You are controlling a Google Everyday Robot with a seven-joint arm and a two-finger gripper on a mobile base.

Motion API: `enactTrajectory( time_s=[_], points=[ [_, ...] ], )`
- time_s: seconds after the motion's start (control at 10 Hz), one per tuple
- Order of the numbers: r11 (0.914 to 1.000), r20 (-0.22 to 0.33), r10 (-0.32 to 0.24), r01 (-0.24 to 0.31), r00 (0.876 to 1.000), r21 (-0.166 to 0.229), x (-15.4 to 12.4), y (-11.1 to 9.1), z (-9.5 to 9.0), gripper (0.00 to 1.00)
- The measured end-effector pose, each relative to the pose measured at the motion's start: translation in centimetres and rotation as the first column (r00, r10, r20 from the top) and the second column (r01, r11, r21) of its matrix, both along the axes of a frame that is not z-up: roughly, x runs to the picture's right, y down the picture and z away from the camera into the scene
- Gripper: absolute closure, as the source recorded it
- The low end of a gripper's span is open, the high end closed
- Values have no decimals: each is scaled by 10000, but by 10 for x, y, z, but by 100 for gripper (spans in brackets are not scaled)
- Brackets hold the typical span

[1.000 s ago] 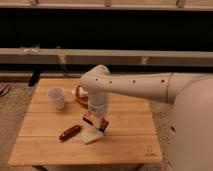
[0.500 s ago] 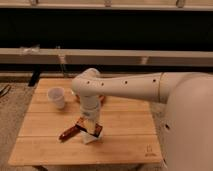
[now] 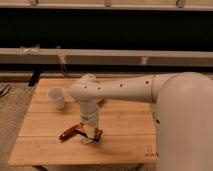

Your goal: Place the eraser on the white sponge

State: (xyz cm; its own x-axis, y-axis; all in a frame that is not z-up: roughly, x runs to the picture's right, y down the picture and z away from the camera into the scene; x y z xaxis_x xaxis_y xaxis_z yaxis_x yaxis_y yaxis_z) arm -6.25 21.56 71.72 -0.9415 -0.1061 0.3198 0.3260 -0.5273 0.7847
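Observation:
My gripper [image 3: 90,131] points straight down at the front middle of the wooden table [image 3: 125,125]. It is right over the white sponge [image 3: 91,140], which shows only as a pale patch under it. A small dark red piece [image 3: 99,134] at the gripper's right side is part of the gripper. The gripper holds nothing. A longer red-brown object [image 3: 69,133] lies on the table just left of the sponge.
A white cup [image 3: 57,97] stands at the table's back left. A small brown thing [image 3: 103,101] shows behind the arm. A long bench or rail [image 3: 150,56] runs behind the table. My big white arm [image 3: 180,115] covers the right side.
My arm has swung left and the gripper has shifted a little left over the sponge. The red-brown object and the cup have not moved.

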Motion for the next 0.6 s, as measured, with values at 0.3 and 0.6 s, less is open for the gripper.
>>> enactTrajectory(
  time_s=[0.3, 0.6],
  points=[
    [9995, -227, -314, 313, 9992, -52, -1, 9, 6, 46],
    [9991, -439, -417, 417, 9982, -27, 1, 12, 19, 21]
  ],
)
